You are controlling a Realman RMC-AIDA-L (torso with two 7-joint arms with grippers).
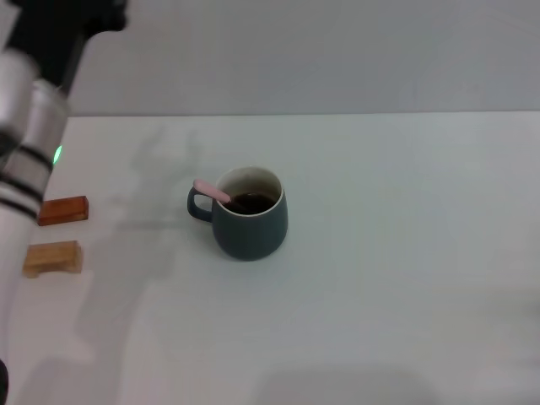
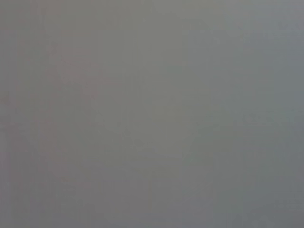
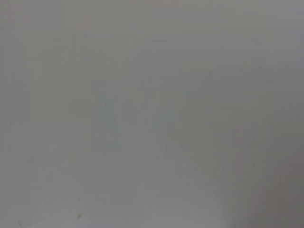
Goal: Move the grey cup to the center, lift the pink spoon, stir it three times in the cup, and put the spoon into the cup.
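The grey cup [image 1: 248,214] stands upright near the middle of the white table [image 1: 396,253], its loop handle turned to the left, with dark liquid inside. The pink spoon [image 1: 211,191] rests in the cup, its pale pink handle leaning out over the rim on the handle side; its bowl is hidden in the liquid. My left arm [image 1: 29,126] rises along the left edge of the head view, but its gripper is out of view. My right arm and gripper do not show. Both wrist views show only plain grey surface.
A small reddish-brown block [image 1: 63,210] and a small light wooden block [image 1: 53,257] lie at the table's left edge, beside my left arm. A grey wall [image 1: 337,51] runs behind the table's far edge.
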